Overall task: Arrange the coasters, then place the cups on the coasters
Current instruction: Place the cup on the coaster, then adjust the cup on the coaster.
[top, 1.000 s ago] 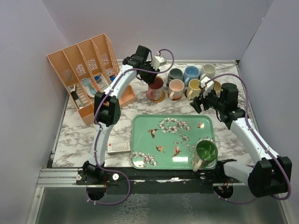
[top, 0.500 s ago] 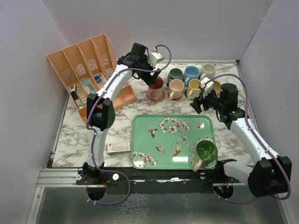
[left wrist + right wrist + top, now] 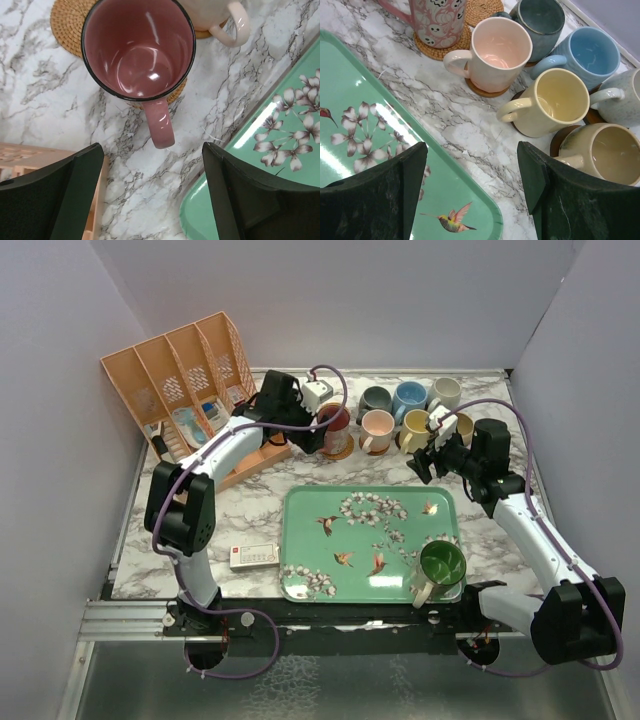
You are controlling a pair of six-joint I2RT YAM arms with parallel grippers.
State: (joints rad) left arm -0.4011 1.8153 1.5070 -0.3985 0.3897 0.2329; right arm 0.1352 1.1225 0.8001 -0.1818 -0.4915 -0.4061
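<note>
The left gripper [image 3: 150,160] hangs with its fingers wide apart and holds nothing, just left of the dark red mug [image 3: 137,47], which stands on a woven coaster [image 3: 67,22] beside the pink mug [image 3: 497,50]. The right gripper [image 3: 472,150] is also wide open and empty, over the marble between the tray [image 3: 330,550] and the yellow mug [image 3: 555,100]. The green mug [image 3: 441,563] stands on the tray, at its near right corner, with no coaster under it.

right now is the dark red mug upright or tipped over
Upright: the dark red mug sits on its woven coaster, left wrist view looking straight down into it.
</note>
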